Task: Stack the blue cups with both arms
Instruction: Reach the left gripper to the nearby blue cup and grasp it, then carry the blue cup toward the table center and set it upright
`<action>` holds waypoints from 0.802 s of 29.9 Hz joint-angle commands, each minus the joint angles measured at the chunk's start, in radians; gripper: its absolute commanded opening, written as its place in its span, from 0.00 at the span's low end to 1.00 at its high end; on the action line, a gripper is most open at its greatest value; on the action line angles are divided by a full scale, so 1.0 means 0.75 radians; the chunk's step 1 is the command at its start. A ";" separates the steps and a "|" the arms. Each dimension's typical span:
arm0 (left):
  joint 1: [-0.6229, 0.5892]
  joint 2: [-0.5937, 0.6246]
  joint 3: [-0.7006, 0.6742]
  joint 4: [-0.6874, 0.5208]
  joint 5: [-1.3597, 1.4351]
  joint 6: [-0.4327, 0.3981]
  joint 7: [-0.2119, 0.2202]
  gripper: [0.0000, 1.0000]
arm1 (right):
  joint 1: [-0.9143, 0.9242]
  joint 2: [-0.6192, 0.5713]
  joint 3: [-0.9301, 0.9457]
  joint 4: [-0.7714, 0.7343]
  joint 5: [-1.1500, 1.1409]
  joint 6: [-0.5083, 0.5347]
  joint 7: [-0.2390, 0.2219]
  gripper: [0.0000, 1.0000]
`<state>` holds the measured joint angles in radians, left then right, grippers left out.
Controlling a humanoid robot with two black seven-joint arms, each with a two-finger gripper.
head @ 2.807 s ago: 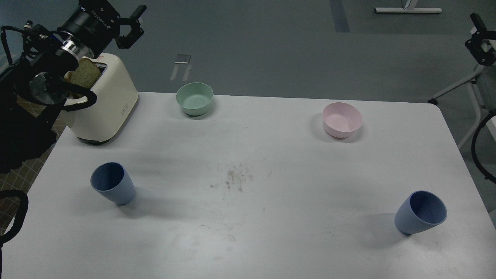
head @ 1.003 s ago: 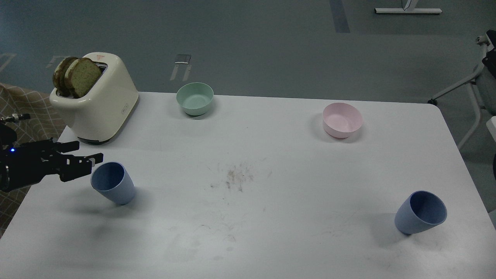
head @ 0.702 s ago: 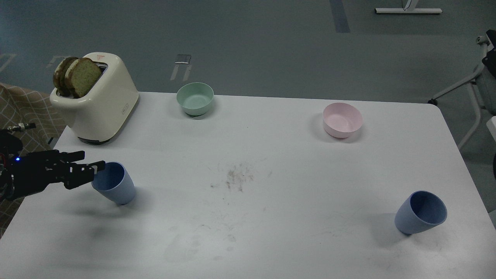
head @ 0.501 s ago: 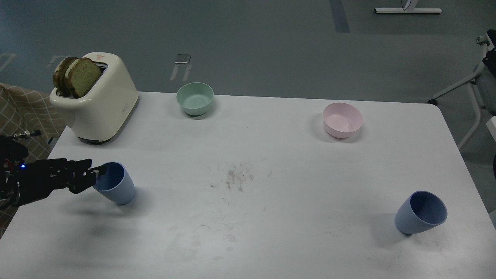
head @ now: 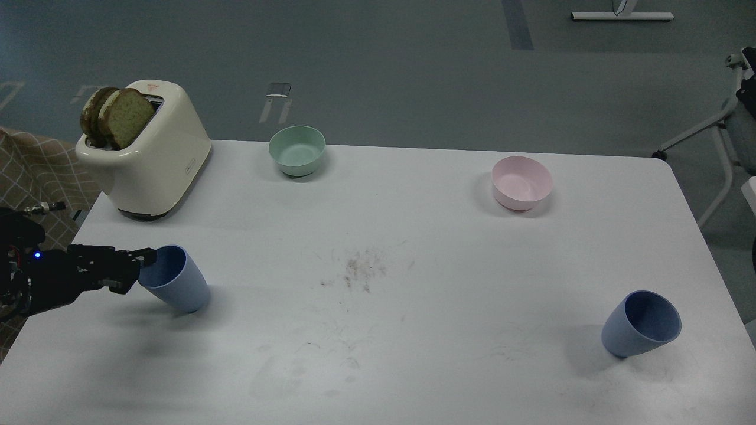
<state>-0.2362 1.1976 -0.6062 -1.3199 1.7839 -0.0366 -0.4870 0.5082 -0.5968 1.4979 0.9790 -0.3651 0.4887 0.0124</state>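
Two blue cups stand on the white table (head: 378, 366). The left blue cup (head: 177, 283) is near the left edge and leans, mouth turned to the left. My left gripper (head: 140, 265) comes in low from the left, and its fingertips are at the cup's left rim, touching it. The fingers are dark and overlap, so I cannot tell their gap. The right blue cup (head: 641, 324) stands alone at the front right. Only a dark piece of the right arm (head: 747, 88) shows at the right edge; its gripper is out of view.
A cream toaster (head: 147, 159) with two bread slices stands at the back left. A mint-green bowl (head: 297, 150) is at the back middle and a pink bowl (head: 522, 183) at the back right. A smudge (head: 357, 268) marks the table's middle.
My left arm came down from above the toaster to table height and moved to the left cup's rim. The cup has shifted slightly right. The right arm moved mostly out of view.
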 commanded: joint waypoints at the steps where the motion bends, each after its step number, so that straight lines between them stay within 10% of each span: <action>1: -0.010 0.021 -0.018 -0.011 -0.002 0.002 -0.002 0.00 | -0.001 -0.002 0.001 0.000 0.000 0.000 0.000 1.00; 13: -0.335 0.105 -0.020 -0.210 0.110 -0.029 -0.002 0.00 | -0.056 -0.028 0.060 0.002 0.000 0.000 0.000 1.00; 24: -0.638 -0.470 0.062 -0.165 0.468 -0.327 -0.002 0.00 | -0.166 -0.090 0.152 0.004 0.002 0.000 0.000 1.00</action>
<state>-0.6681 0.9425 -0.5917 -1.4637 2.0947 -0.2465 -0.4891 0.3937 -0.6562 1.6032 0.9818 -0.3637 0.4887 0.0123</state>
